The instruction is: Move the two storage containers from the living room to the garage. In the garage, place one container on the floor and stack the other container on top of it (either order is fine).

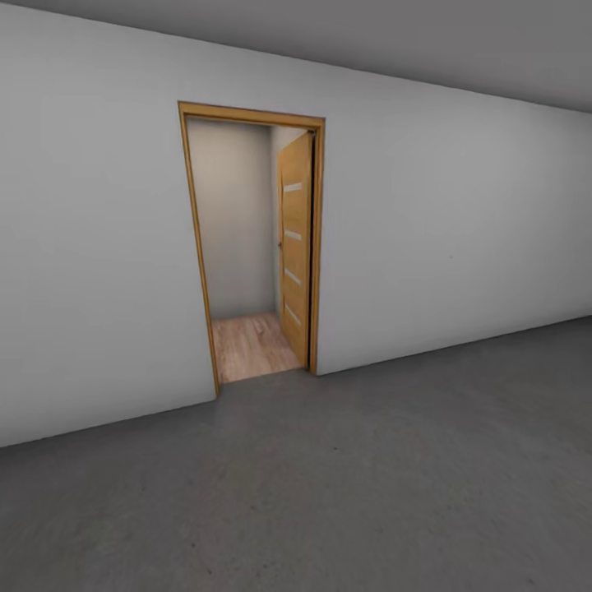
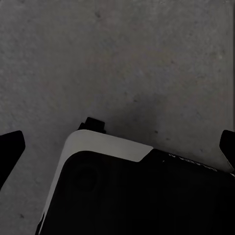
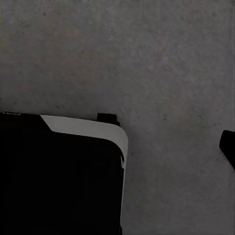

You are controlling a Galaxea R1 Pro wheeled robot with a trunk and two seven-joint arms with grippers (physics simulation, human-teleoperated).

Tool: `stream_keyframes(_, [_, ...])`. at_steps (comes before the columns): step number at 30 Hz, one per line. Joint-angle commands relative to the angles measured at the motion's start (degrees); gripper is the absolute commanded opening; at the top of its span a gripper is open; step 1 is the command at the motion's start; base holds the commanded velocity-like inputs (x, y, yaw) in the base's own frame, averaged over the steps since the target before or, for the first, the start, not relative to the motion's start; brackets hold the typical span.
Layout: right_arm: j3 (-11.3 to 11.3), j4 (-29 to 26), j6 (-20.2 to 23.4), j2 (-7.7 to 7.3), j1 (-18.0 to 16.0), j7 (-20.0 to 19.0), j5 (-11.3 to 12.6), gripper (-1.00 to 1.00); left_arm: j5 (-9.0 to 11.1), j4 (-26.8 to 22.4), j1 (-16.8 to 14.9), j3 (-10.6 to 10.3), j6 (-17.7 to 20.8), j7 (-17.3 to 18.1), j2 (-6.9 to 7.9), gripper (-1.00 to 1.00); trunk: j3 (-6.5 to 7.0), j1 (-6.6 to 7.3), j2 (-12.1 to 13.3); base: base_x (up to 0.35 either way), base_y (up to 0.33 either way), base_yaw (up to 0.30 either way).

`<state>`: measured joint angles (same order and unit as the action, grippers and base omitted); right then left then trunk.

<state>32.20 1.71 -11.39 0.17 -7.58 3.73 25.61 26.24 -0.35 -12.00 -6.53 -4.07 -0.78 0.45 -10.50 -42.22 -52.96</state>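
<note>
So we're standing on the grey concrete floor [image 1: 370, 485] of the garage, facing the doorway [image 1: 251, 247] in the white wall [image 1: 90, 271], and past that doorway there's a strip of wood floor [image 1: 251, 345] and a wooden door [image 1: 296, 247] swung open against the right side of the frame. No orange bins anywhere we can see, so our guess is they're somewhere beyond the doorway and we have to go fetch them. What could go wrong from here: the doorway looks narrow and the open door eats into it on the right, so if we drive through off-centre we could clip the frame or the door edge with the base or an elbow, and coming back with a bin in hand only makes that tighter. The head camera gives us the doorway and the wall but nothing of our own arms. The wrist cameras fill that in: both point straight down at the concrete beside the robot's dark base [image 2: 142, 196], white trim [image 3: 88, 128] and all. The left gripper [image 2: 117, 152] has its fingertips spread wide at the frame edges with nothing between them. On the right gripper [image 3: 227, 149] we only catch one fingertip, so we can't tell how wide it is.
</note>
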Motion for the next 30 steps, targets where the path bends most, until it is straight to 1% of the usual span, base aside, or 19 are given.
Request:
stream_keyframes(1, [0.5,0.2,-0.3,0.02,-0.1,0.0,0.4,1.0,0.4,0.0,0.0,-0.5,-0.1,-0.1,-0.01,1.0,-0.08,-0.04,0.0,0.319,0.0,-0.003])
stream_keyframes(15, [0.6,0.1,-0.2,0.02,-0.1,-0.1,0.4,1.0,0.2,0.1,0.0,-0.6,-0.1,-0.1,-0.01,1.0,-0.08,-0.04,0.0,0.325,0.0,-0.001])
stream_keyframes(30, [0.8,0.1,-0.3,0.18,-0.1,0.7,0.4,1.0,0.3,0.1,0.0,-0.6,-0.1,-0.1,-0.1,1.0,-0.08,-0.04,0.0,0.326,0.0,0.0])
